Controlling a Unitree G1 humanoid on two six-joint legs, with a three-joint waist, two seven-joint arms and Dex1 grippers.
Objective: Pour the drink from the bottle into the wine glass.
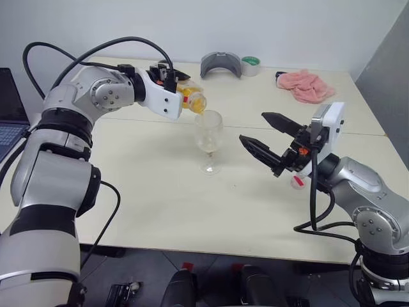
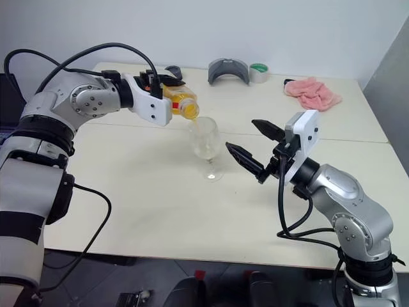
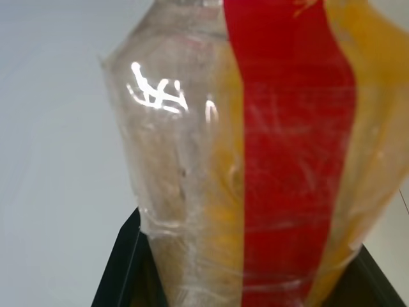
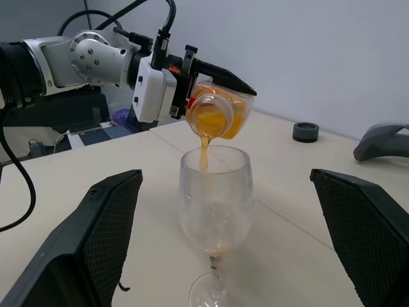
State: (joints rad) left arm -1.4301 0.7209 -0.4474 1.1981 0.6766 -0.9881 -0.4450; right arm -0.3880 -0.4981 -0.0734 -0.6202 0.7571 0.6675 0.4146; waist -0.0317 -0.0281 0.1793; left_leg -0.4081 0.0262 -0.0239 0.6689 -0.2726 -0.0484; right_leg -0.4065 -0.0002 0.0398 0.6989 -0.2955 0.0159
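1. The cream rectangular table carries everything.
2. The left gripper is clenched on the small clear plastic bottle with a red label strip – most of its body is hidden by the fingers – tipped mouth-down over the glass.
3. The right gripper, just beside the glass, is spread wide, grasping nothing.
4. The clear stemmed wine glass stands upright mid-table.
5. The orange-yellow drink streams into the bowl – a little pools at its bottom.
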